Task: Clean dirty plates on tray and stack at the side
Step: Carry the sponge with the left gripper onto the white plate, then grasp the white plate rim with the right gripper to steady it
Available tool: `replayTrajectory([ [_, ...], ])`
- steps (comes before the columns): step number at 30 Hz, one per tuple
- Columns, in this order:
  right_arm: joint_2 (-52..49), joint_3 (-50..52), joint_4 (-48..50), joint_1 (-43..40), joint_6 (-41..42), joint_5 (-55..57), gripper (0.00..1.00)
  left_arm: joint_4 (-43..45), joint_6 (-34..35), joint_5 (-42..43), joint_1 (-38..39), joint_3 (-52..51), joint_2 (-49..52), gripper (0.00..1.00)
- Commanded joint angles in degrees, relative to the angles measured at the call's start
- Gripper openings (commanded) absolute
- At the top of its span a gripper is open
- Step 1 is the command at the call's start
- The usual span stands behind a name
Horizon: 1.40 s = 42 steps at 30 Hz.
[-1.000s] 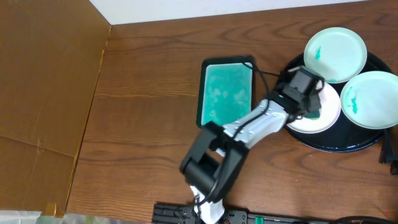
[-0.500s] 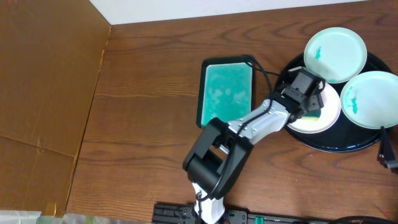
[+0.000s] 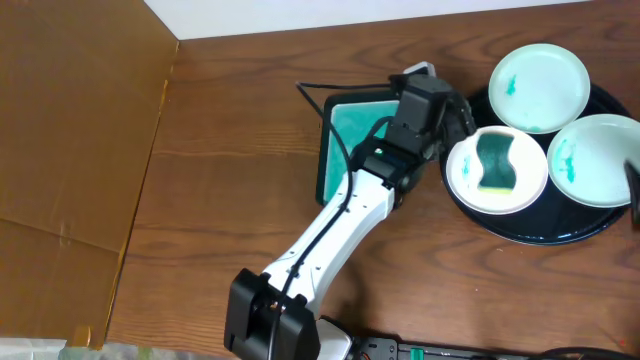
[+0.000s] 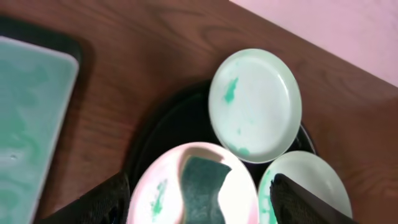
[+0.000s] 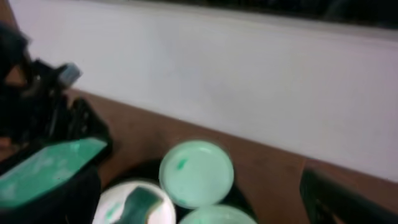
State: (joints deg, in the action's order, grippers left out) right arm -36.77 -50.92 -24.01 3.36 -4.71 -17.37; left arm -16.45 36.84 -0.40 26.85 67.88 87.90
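Dark brown wood-grain tabletop [image 3: 230, 180] fills the overhead view, with a brown cardboard panel [image 3: 70, 150] along its left side and a white wall [image 3: 350, 15] at the far edge. At the right sits the large round glossy black tray [image 3: 530, 232], carrying 3 round shallow white plates crowded rim to rim. The far plate [image 3: 538, 88] has a teal-green smear on its left side. The right plate [image 3: 600, 160] is smeared likewise and runs to the frame edge. On the near-left plate [image 3: 532, 175] a dark green wavy sponge [image 3: 494, 163] lies flat. Just beside the tray, to its left, is a rectangular teal dish with a dark rim [image 3: 345, 160]. The white-and-black left arm [image 3: 340, 225] reaches diagonally over that dish. The left tool [image 4: 202, 200] hangs at the tray's left edge, released: in its wrist view the 2 fingers stand wide apart on either side of the near-left plate, gripping nothing. The right tool [image 5: 199, 205] faces the tray from the right, its dark, blurred fingers likewise spread wide with nothing between them.
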Motion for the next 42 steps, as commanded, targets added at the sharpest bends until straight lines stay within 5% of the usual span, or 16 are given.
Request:
replayTrajectory([
  [1, -18.73, -15.91, -10.86, 0.35, -1.79, -5.57, 0.99, -0.94, -4.42, -0.74, -1.53, -0.04, 0.09, 0.74],
  [4, -31.26, -24.63, -15.47, 0.39, -0.35, -18.14, 0.99, -2.78, -5.57, -0.72, -2.34, -0.04, 0.09, 0.75],
  [9, -46.73, -28.15, -9.86, 0.50, 3.04, -39.58, 0.98, -5.20, -6.27, -0.74, -2.80, -0.04, 0.09, 0.75],
  [10, -49.00, -28.15, -8.63, 0.55, 5.27, -38.84, 0.86, -5.29, -6.43, -0.74, -2.80, -0.04, 0.09, 0.75],
  [14, -56.33, -28.15, -9.05, 2.71, 8.74, -26.34, 0.66, -5.70, -6.43, -0.74, -2.80, -0.04, 0.09, 0.75],
  [28, -71.65, -28.15, -10.45, 15.50, 5.84, 11.08, 0.57, -6.51, -6.43, -0.72, -2.80, -0.07, 0.09, 0.75],
  [42, -76.56, -28.04, -10.56, 15.15, 4.50, 9.33, 0.63, -6.67, -6.43, -0.74, -2.80, -0.07, 0.09, 0.75],
])
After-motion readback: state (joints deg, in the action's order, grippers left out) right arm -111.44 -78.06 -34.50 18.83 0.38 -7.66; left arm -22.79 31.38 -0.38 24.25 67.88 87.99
